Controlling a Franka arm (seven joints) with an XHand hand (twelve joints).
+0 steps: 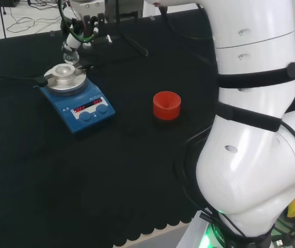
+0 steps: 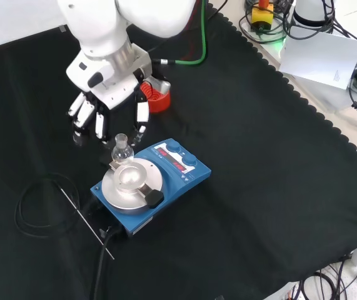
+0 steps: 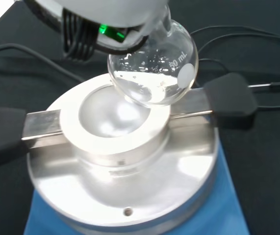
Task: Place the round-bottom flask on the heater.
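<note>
The blue heater [image 2: 159, 181], with its metal block [image 3: 115, 122] recessed as a bowl, is shown on the black cloth [image 2: 278, 187]; a red ribbed stand [image 1: 166, 105] is set well apart. The hand [image 2: 106, 103] is poised above the block's far edge, fingers curled downward. The round-bottom flask [image 3: 154, 68] appears to be pinched by its neck, though contact is hidden. The bulb hangs off-centre over the rim; if released here, it could tip or roll off.
</note>
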